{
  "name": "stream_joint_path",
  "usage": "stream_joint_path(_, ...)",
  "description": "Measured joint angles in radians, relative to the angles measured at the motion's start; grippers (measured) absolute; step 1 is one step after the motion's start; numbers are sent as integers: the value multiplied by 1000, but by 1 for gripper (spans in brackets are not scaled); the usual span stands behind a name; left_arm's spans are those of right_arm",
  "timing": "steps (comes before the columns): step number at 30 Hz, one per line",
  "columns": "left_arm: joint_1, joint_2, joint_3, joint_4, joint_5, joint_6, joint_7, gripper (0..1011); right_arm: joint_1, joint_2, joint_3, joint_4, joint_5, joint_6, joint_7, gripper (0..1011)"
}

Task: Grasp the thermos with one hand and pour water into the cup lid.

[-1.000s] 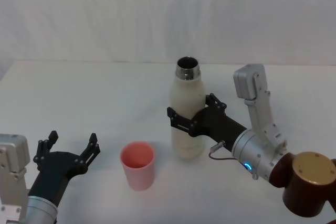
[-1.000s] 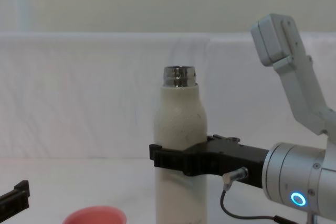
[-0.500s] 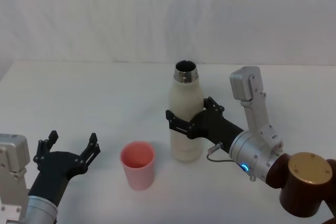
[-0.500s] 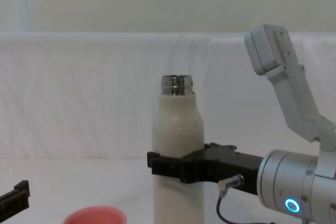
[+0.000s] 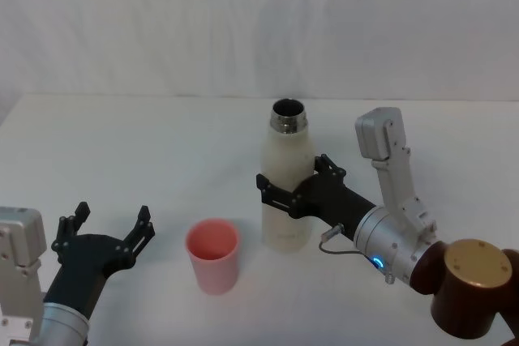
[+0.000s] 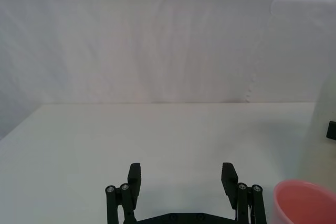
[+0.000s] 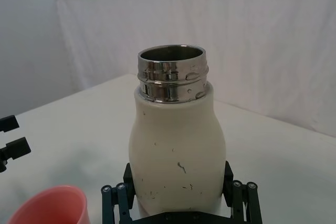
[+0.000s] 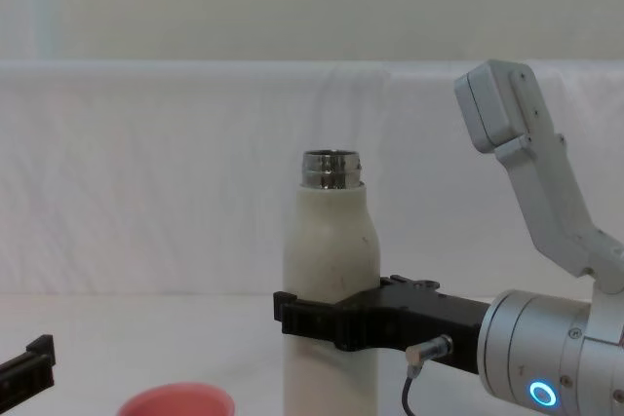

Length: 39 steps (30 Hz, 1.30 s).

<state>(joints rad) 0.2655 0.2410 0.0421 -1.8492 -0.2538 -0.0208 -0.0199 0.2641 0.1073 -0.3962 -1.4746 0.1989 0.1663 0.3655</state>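
The thermos (image 5: 287,200) is a cream-white bottle with an open steel neck, upright near the table's middle. My right gripper (image 5: 290,177) is shut on the thermos, its black fingers clamped around the mid-body. The right wrist view shows the thermos (image 7: 176,145) up close between those fingers (image 7: 113,198). From the chest the thermos (image 8: 330,241) rises above the right gripper (image 8: 327,323). The salmon-pink cup lid (image 5: 212,255) stands just left of the bottle, its rim also showing (image 8: 175,401) (image 7: 47,208) (image 6: 304,203). My left gripper (image 5: 113,213) (image 6: 181,170) rests open and idle at the front left.
A white cloth covers the table (image 5: 146,143), with a white backdrop behind. My right arm's brown joint (image 5: 474,285) sits at the front right. Bare table lies left of the cup lid and behind the bottle.
The right gripper has carried the thermos slightly down and kept it upright. Left arm and cup lid have not moved.
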Motion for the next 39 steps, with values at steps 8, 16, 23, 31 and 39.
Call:
stream_joint_path(8, 0, 0, 0, 0, 0, 0, 0, 1001, 1, 1, -1, 0, 3, 0, -1, 961)
stream_joint_path(16, 0, 0, 0, 0, 0, 0, 0, 1001, 0, 1, 0, 0, 1, 0, -1, 1001)
stream_joint_path(23, 0, 0, 0, 0, 0, 0, 0, 1001, -1, 0, 1, 0, -1, 1, 0, 1001)
stream_joint_path(31, 0, 0, 0, 0, 0, 0, 0, 1001, -1, 0, 1, 0, -2, 1, 0, 1001)
stream_joint_path(39, 0, 0, 0, 0, 0, 0, 0, 1001, 1, 7, -10, -8, -3, 2, -12, 1001)
